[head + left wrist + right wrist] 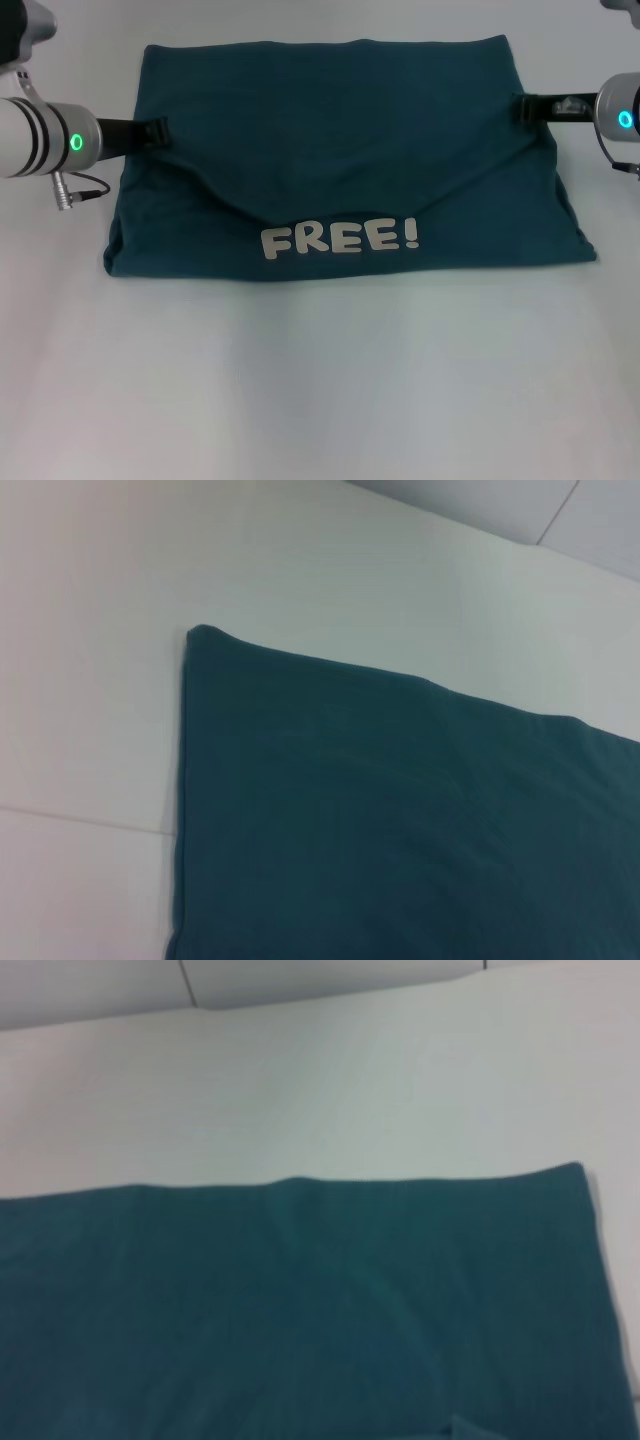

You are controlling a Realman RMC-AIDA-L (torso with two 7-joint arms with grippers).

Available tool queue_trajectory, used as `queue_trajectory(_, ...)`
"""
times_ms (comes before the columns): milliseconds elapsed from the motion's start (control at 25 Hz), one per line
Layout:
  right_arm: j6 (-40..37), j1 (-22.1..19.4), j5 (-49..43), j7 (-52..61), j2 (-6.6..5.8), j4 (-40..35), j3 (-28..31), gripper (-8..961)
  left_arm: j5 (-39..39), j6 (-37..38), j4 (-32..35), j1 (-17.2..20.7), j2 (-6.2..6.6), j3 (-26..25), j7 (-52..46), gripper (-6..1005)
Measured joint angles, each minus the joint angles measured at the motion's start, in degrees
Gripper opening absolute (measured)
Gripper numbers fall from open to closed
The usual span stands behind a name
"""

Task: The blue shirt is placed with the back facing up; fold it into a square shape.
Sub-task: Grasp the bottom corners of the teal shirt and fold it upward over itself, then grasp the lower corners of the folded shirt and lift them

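Blue shirt (340, 150) — hand grips perhaps hidden

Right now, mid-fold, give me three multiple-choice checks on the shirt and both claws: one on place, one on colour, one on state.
1. Where does the white "FREE!" lettering lie on the blue shirt?
A. along the far edge
B. near the edge closest to the robot
C. under the left claw

2. What colour is the lit ring on the left wrist?
A. red
B. white
C. green

3. How does the shirt lie?
A. crumpled in a ball
B. partly folded, a flap laid over it
C. hanging off the table

Answers: 1 B, the letters sit just above the near hem. 2 C, the left ring glows green. 3 B, a curved fold edge runs from the left claw to the right claw, which sit at the shirt's sides.
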Motion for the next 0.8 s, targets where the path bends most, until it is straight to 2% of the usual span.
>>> queue_trajectory(120,-0.7,0.0,-0.1,0.0,-0.23,0.2,-0.9,202,0.0,0.1,-0.2,0.1,-0.06,0.1,-0.4,23)
queue_trajectory(320,-0.9,0.1,-1.1,1.5,-0.33,0.4,-1.1,210,-0.3,0.1,-0.6,0.4,-0.13,-0.5,-1.2,85)
queue_trajectory(440,-1.3,-0.2,-1.4,2.6,-0.65,0.3,-1.0,214,-0.4,0.3,-0.4,0.9,-0.2,-0.6,-2.7,194)
queue_trajectory(560,-2.9,-0.9,-1.3,4.2,-1.18,-0.4,-0.2,331,-0.8,1.4,1.2,2.1,-0.52,-0.6,-3.6,302)
queue_trajectory(680,-7.6,-3.8,0.4,4.7,-1.24,-3.7,2.3,448,-3.5,5.3,6.3,5.3,-1.55,-0.7,-3.9,382)
queue_trajectory(760,-12.4,-7.2,3.2,4.2,-0.73,-7.7,3.7,674,-7.6,9.4,10.8,8.7,-2.2,-0.7,-3.6,435)
queue_trajectory(800,-15.2,-9.2,5.6,3.6,-0.39,-9.9,4.2,689,-7.6,9.4,10.8,8.7,-2.2,-0.7,-3.6,462)
